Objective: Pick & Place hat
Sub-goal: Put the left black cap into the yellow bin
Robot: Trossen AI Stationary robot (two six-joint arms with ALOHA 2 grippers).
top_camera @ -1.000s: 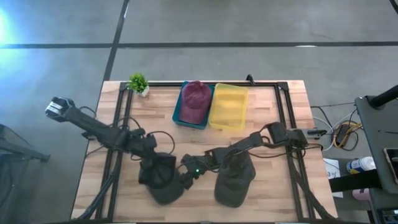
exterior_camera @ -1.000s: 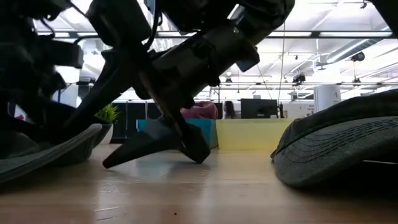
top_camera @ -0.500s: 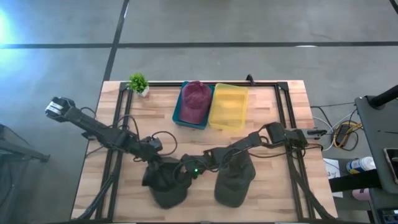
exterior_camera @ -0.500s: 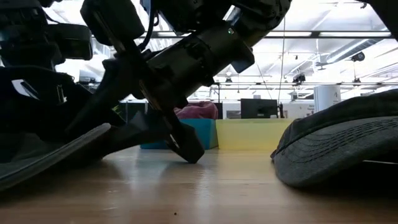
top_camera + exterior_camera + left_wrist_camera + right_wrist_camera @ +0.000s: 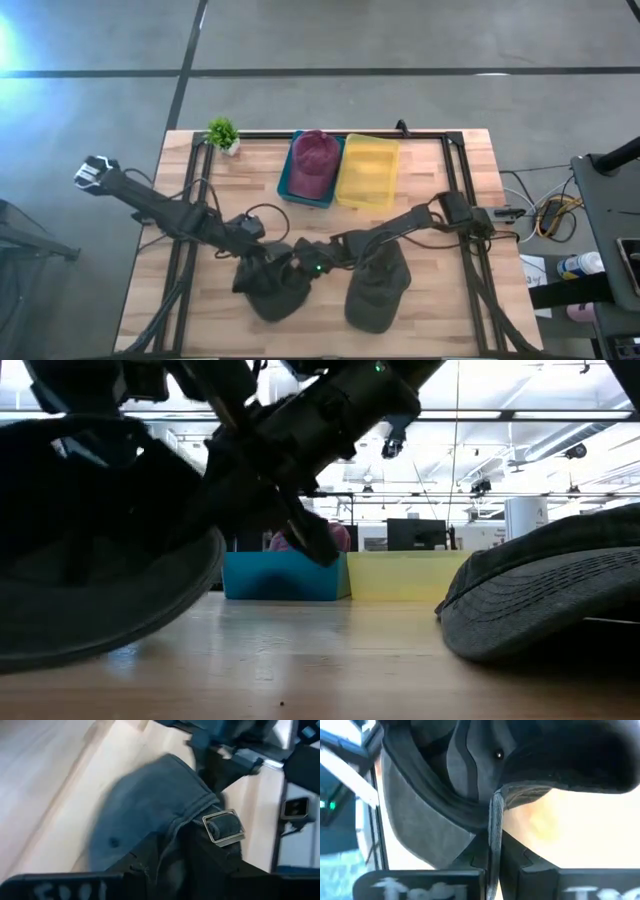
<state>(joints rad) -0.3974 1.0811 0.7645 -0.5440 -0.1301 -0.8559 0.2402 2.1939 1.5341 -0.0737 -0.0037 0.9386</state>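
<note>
Both grippers pinch the dark cap (image 5: 272, 288) at about seven o'clock on the table (image 5: 450, 310): left gripper (image 5: 262, 262) apparently on its strap, right gripper (image 5: 298, 268) on the edge.

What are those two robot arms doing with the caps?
Both arms are working on one dark cap near the table's front edge. The left gripper is clamped on its buckle strap, and the right gripper pinches its edge, so the cap looks partly lifted. A second dark cap lies beside it, untouched. Farther back, a maroon cap already sits in the blue bin, next to an empty yellow bin.
</note>
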